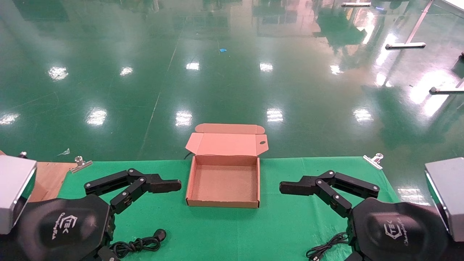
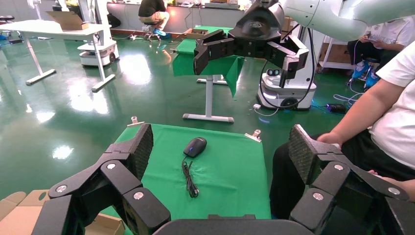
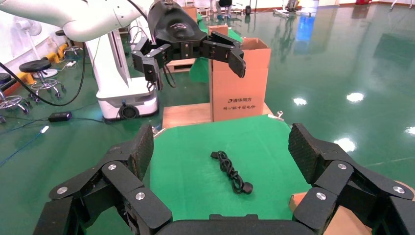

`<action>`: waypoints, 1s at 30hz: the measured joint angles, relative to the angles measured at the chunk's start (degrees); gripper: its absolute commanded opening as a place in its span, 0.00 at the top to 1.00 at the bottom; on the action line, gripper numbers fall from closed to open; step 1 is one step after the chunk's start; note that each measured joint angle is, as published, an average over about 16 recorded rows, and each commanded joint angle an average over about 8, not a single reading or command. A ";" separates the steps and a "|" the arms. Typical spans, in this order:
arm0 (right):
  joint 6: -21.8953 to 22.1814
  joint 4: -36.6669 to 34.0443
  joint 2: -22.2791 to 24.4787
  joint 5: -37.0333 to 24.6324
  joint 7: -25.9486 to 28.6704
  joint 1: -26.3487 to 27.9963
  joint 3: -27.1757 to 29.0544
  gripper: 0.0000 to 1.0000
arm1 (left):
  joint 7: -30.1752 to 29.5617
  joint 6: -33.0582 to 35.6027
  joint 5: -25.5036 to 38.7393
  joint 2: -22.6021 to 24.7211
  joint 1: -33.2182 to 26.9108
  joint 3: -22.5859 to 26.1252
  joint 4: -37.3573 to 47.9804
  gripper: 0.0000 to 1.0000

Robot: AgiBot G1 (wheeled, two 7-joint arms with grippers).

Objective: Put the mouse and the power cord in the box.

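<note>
The desk (image 1: pixel 290 224) is covered with a green cloth and carries all the task items. The box (image 1: pixel 223 183) sits at the centre of the desk near its far edge, with the flap lid raised toward the far side and the inside bare. The left tool (image 1: pixel 145 186) hovers just left of the box, fingers spread wide and holding nothing. The right tool (image 1: pixel 311 186) hovers just right of the box, likewise spread wide and holding nothing. The power cord (image 1: pixel 139 243) lies bunched on the cloth at the near left, below the left tool, its round plug toward the box. The mouse (image 2: pixel 195 146) lies on the cloth at the right side of the desk, well apart from the box, its thin cable (image 1: pixel 326 249) trailing beside it.
</note>
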 measured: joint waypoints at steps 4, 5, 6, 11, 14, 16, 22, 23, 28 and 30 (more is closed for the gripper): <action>0.00 0.00 0.00 0.00 0.00 0.00 0.00 0.00 | 0.00 0.00 0.00 0.00 0.00 0.00 0.00 0.00; 0.00 0.00 0.00 0.00 0.00 0.00 0.00 0.00 | 0.00 0.00 0.00 0.00 0.00 0.00 0.00 0.00; 0.00 0.00 0.00 0.00 0.00 0.00 0.00 0.00 | 0.00 0.00 0.00 0.00 0.00 0.00 0.00 0.00; 0.00 0.00 0.00 0.00 0.00 0.00 0.00 0.00 | 0.00 0.00 0.00 0.00 0.00 0.00 0.00 0.00; 0.00 0.01 0.00 0.00 0.00 0.00 0.00 0.00 | -0.02 0.01 0.00 -0.01 0.00 -0.01 -0.02 0.00; 0.00 0.01 0.00 0.00 0.00 0.00 0.00 0.00 | -0.02 0.01 0.00 0.00 0.00 0.00 -0.01 0.00; -0.35 0.27 0.20 -1.76 -0.50 0.52 -0.57 0.00 | 0.14 0.02 1.09 0.54 0.03 0.70 0.31 0.00; -0.48 0.35 0.24 -2.52 -0.65 0.78 -0.84 0.00 | 0.19 0.02 1.64 0.73 -0.06 1.00 0.45 0.00; -1.23 0.75 0.27 -9.03 -1.70 3.18 -3.19 0.00 | 1.01 0.35 6.33 1.91 -1.32 3.30 1.90 0.00; -1.56 0.87 0.06 -13.00 -2.26 4.64 -4.66 0.00 | 1.57 0.53 9.25 2.47 -2.26 4.62 2.94 0.00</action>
